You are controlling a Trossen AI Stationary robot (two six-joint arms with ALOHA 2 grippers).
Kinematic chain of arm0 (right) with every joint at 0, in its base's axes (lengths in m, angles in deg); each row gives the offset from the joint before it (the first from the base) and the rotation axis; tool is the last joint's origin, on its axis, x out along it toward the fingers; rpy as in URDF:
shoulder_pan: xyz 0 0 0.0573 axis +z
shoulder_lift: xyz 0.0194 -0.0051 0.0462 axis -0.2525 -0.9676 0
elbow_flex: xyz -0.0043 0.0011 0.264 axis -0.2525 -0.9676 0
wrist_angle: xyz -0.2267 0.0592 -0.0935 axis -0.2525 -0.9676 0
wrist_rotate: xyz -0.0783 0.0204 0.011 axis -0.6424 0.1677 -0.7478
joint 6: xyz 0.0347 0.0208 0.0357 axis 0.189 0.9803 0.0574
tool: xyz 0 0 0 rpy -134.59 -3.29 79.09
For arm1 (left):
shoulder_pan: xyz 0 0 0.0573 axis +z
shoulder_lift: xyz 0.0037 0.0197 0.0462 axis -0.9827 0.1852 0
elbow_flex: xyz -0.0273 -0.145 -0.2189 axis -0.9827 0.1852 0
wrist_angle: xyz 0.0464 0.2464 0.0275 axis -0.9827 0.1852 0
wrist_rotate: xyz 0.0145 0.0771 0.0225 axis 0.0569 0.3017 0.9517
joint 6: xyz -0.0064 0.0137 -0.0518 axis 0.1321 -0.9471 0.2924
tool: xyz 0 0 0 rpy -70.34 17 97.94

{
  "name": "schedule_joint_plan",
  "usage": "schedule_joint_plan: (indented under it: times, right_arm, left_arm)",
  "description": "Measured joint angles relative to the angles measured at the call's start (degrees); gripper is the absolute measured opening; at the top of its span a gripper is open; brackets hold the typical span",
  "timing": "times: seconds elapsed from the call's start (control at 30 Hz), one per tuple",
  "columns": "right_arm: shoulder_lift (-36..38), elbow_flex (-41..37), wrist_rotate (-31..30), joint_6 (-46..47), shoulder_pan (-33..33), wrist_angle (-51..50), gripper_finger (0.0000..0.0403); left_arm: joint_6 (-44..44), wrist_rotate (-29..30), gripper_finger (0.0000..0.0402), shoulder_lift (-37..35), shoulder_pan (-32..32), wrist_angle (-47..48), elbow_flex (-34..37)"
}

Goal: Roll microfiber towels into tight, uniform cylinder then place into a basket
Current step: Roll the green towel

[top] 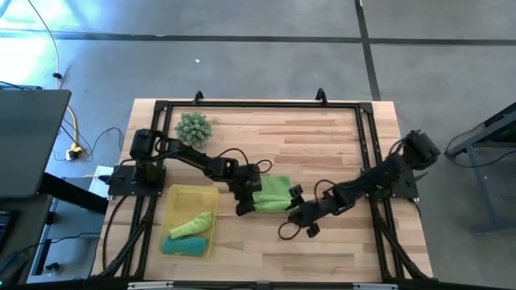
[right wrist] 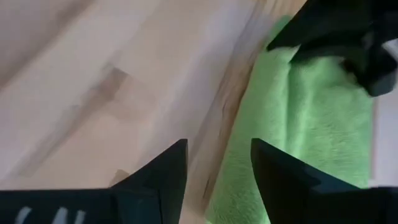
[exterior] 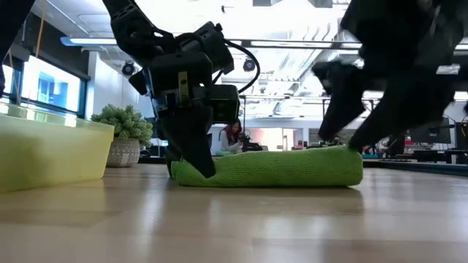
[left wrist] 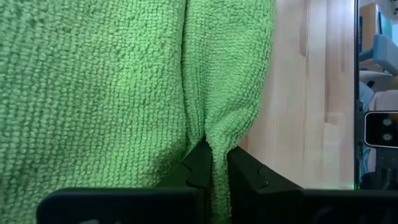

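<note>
A lime green microfiber towel (top: 274, 195) lies as a low, thick bundle on the wooden table (top: 322, 145) near the middle; it shows too in the low view (exterior: 278, 168). My left gripper (top: 244, 205) is shut on the end of it that faces the basket. My right gripper (top: 295, 208) hovers open just past the towel's other end, with nothing between its fingers (right wrist: 168, 168). The yellow basket (top: 176, 193) at the near left holds a rolled lime towel (top: 193, 223) and a teal towel (top: 187, 244). My left gripper pinches a thin ridge of the lime towel's cloth (left wrist: 214, 146) between its two fingers, at the towel's basket-side end (exterior: 183, 175). The fingers slant down onto it from the table's left. The towel lies on the table; one layer or several, I cannot tell.
A spiky pale-green ball (top: 193, 127) stands at the far left of the table. The basket's wall (exterior: 44, 150) rises close to the left of the towel. Bare wood lies on the near side of the towel and to the right. A black frame (top: 266, 105) borders the table.
</note>
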Motion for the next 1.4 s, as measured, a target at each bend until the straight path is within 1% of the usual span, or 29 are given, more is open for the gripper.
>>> schedule_joint_plan:
  times: [0.1, 0.17, 0.27, 0.37, 0.57, 0.77, 0.83, 0.93, 1.03, 1.2, 1.3, 1.4]
  right_arm:
    - [-4.3, 0.0, -0.9, 0.0, -0.1, 2.2, 0.0169]
    - [-6.6, 0.0, -3.6, 0.0, 0.0, 2.6, 0.0169]
    - [-7.9, 0.0, -7.3, 0.5, 0.0, 2.5, 0.0169]
    - [-8.1, 0.0, -9.4, 1.5, 0.0, 2.6, 0.0169]
    - [-8.1, 0.0, -10.3, 1.5, 1.3, 3.1, 0.0169]
    - [-6.3, 0.1, -16.0, 1.1, 3.7, 3.3, 0.0169]
    - [-5.9, 0.1, -17.1, 1.8, 4.0, 2.3, 0.0169]
    - [-6.0, 0.1, -15.8, 5.6, 3.5, -0.5, 0.0169]
    - [-6.6, 0.1, -15.9, 9.8, 2.4, -3.5, 0.0169]
    - [-7.8, 0.1, -15.6, 12.2, 0.6, -4.9, 0.0169]
    - [-8.5, 0.2, -14.0, 14.0, -0.3, -4.7, 0.0169]
    - [-9.4, 0.2, -11.6, 17.9, -1.2, -5.1, 0.0163]
  left_arm:
    - [0.0, 0.0, 0.0019, 0.0, 0.0, 0.0, 0.0]
    - [0.2, 0.0, 0.0019, 0.0, 0.0, -0.1, 0.0]
    - [0.6, 0.2, 0.0019, 0.0, 0.0, -0.2, 0.0]
    - [0.6, 0.3, 0.0019, 0.0, 0.0, -0.3, 0.0]
    - [0.6, 0.3, 0.0019, 0.0, 0.0, -0.2, 0.0]
    - [0.6, 0.3, 0.0019, 0.0, 0.0, -0.3, 0.0]
    - [0.6, 0.3, 0.0019, 0.0, 0.0, -0.4, 0.0]
    - [0.7, 0.3, 0.0019, 0.0, 0.0, -0.4, 0.0]
    - [0.9, 0.3, 0.0019, 0.0, 0.0, -0.5, 0.0]
    - [1.2, 0.5, 0.0019, 0.0, 0.0, -0.7, 0.0]
    - [1.6, 0.3, 0.0019, 0.0, -0.3, -0.8, 0.0]
    - [2.1, 0.8, 0.0024, -0.4, -0.3, -0.7, 0.1]
